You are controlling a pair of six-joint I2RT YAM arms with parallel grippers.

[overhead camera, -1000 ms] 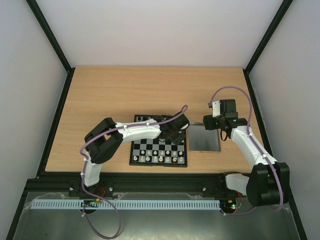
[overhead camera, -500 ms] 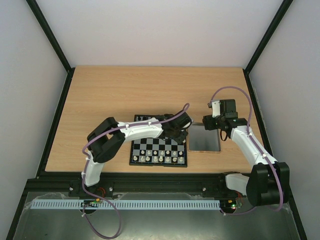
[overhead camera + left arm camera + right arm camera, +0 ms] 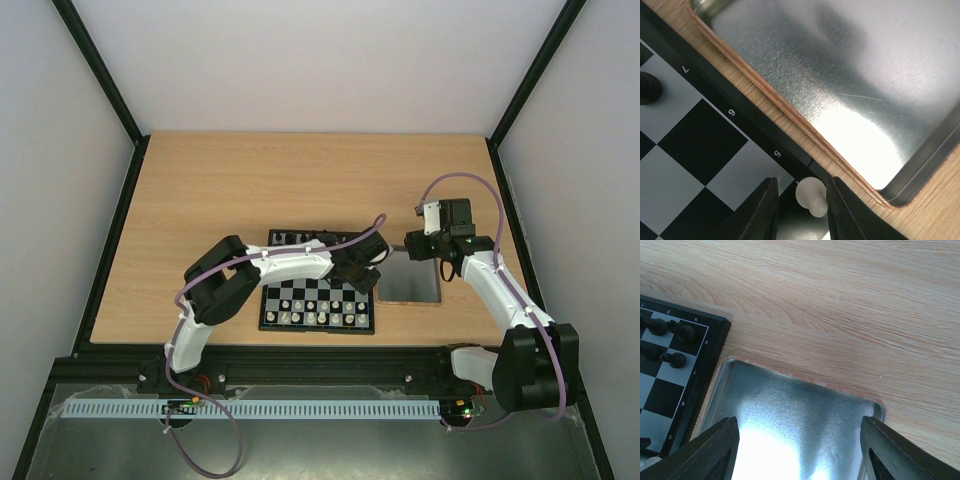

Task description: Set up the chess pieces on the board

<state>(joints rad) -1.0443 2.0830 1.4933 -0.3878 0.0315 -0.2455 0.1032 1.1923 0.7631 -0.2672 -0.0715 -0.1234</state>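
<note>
The board lies at the table's near middle, with cream-white chess pieces along its near rows and black ones at the far rows. My left gripper hovers over the board's right edge next to the metal tray. In the left wrist view its jaws are a little apart around one cream-white piece. The piece is tilted on the board's black border, against the right finger, with a gap to the left one. My right gripper is wide open and empty above the tray's far end.
The tray's raised rim runs close along the board's right border. Black pieces stand on the board's far right squares, and one more shows in the left wrist view. Bare wood table lies beyond the tray.
My left arm has shifted slightly right, its gripper staying near the board's right edge beside the tray. The right arm has not moved.
</note>
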